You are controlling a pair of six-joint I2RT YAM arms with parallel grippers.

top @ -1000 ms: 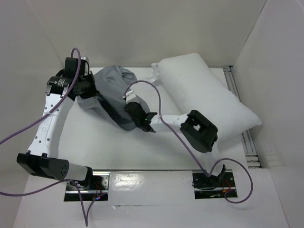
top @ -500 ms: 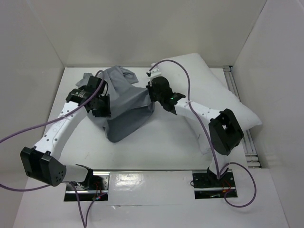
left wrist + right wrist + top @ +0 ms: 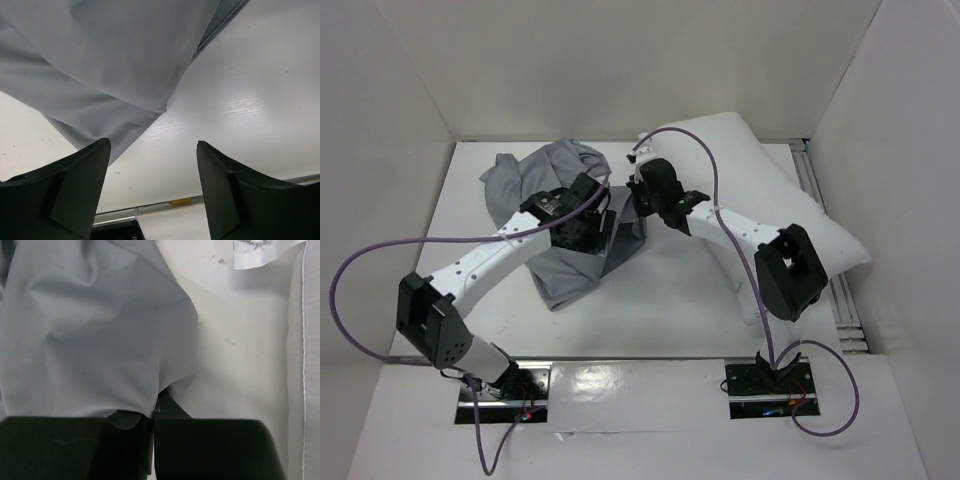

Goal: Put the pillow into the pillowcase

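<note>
Near: left pincer (image 3: 152,145) spread, empty, close to pillowcase (image 3: 558,275) on tabletop (image 3: 660,310); right pincer (image 3: 152,415) pinching pillowcase edge; likely best: left grabs opposite hem, single layer only, spreads mouth toward pillow (image 3: 770,200), lying far right, outside case; count: one pillowcase, one pillow, two pincers

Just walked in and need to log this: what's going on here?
A robot is working on the grey pillowcase. The right gripper is shut on a fold of it; the left gripper is open close to the cloth, holding nothing. The white pillow lies to the right, not yet inside.
</note>
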